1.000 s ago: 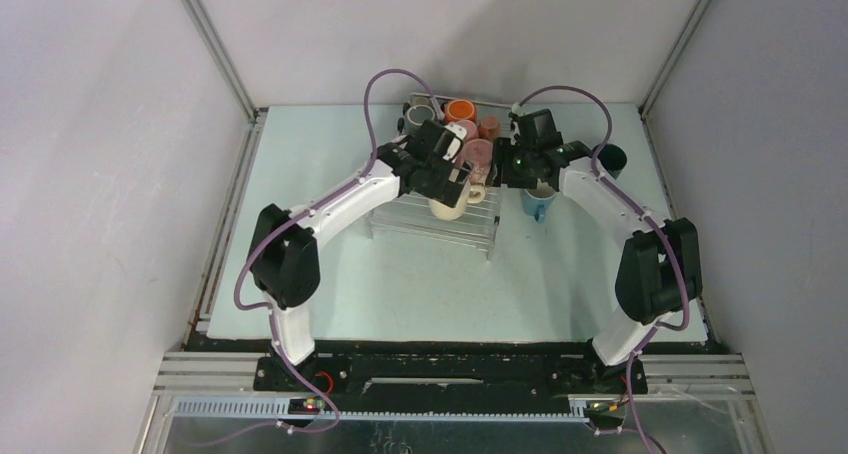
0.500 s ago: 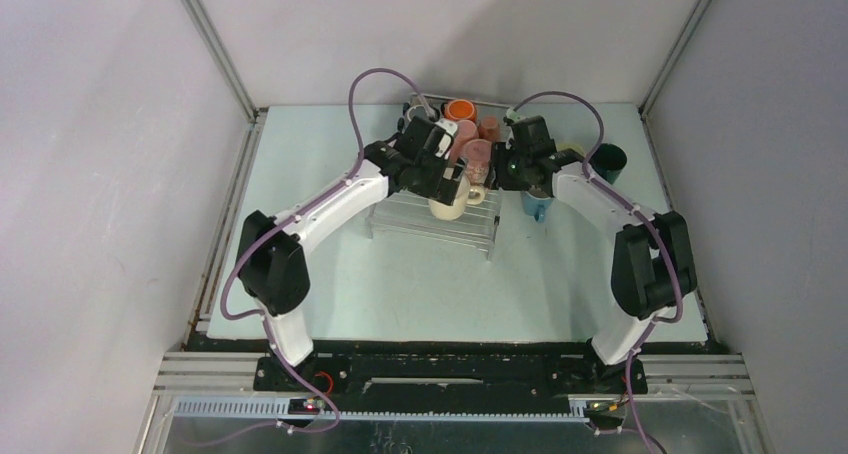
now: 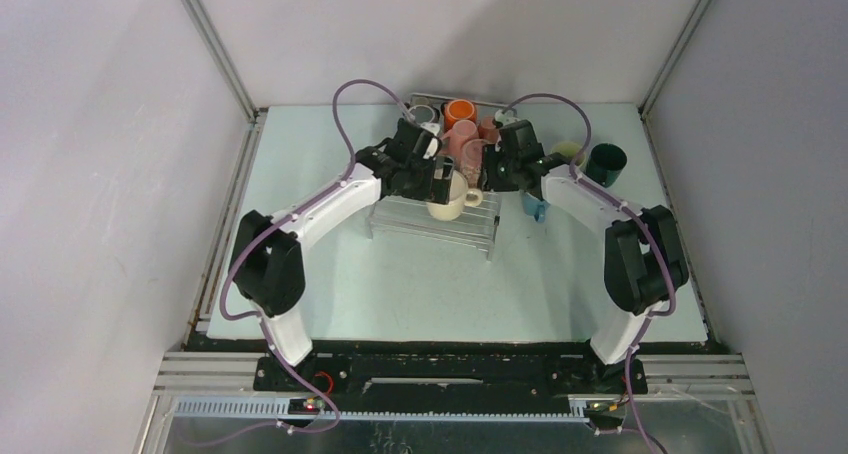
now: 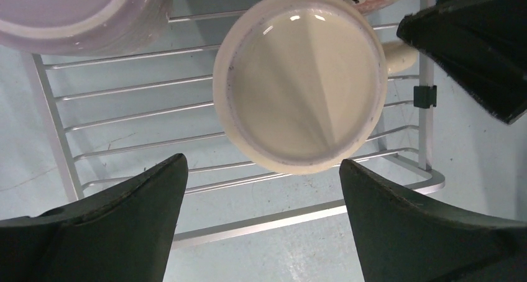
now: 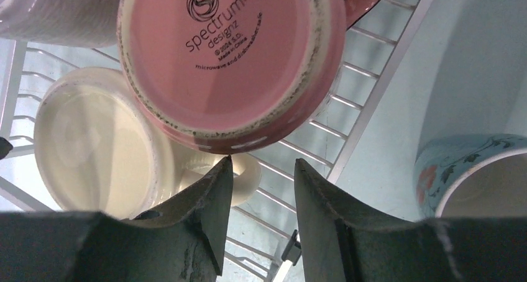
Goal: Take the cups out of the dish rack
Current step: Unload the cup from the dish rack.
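The dish rack (image 3: pixel 436 222) sits mid-table near the far edge. The left gripper (image 4: pixel 262 164) is spread wide around the cream mug (image 4: pixel 300 83) without touching it. The right gripper (image 5: pixel 261 164) is about half open and empty, right by the upturned pink mug (image 5: pixel 230 58).

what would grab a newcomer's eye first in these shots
The pink mug lies bottom-up on the dish rack, and its printed maker's stamp fills the right wrist view just above the right fingers. Next comes the cream mug on the rack, framed by the wide-open left fingers. From above, both arms meet over the rack at the table's far middle, with an orange mug bright behind them.
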You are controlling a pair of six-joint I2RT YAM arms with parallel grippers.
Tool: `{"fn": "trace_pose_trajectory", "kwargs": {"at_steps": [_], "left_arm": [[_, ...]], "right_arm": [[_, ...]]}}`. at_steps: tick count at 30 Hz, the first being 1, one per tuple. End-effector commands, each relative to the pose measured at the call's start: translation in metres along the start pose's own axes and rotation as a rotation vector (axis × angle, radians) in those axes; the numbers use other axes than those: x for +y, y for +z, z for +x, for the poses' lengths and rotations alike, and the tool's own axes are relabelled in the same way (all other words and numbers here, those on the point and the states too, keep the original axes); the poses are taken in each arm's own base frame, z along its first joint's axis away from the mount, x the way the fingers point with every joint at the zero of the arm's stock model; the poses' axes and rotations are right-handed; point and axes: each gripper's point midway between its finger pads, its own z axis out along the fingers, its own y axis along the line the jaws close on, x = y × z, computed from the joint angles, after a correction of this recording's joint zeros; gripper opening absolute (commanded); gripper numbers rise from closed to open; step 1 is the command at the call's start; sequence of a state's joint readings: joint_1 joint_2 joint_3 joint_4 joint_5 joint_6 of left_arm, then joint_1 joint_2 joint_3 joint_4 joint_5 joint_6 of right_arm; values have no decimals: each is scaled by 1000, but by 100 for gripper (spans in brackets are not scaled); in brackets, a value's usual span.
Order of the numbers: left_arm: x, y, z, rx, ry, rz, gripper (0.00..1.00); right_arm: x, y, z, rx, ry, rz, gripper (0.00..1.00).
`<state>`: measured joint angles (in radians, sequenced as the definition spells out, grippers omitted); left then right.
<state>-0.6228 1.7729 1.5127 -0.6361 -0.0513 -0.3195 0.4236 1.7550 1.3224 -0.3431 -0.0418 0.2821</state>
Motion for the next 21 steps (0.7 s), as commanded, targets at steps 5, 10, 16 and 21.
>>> {"fn": "trace_pose_trajectory", "kwargs": {"at_steps": [5, 10, 16, 21], "left_arm": [[-12, -9, -29, -101, -141, 101, 97], [-12, -1, -30, -90, -155, 99, 94], [-12, 3, -31, -86, -159, 100, 92], [-10, 2, -33, -89, -156, 102, 92]], "right_arm": [[12, 0, 17, 30, -4, 0, 47], [15, -4, 23, 52, 29, -2, 46], [25, -13, 28, 59, 46, -41, 45], [33, -20, 33, 59, 33, -73, 45]]}}
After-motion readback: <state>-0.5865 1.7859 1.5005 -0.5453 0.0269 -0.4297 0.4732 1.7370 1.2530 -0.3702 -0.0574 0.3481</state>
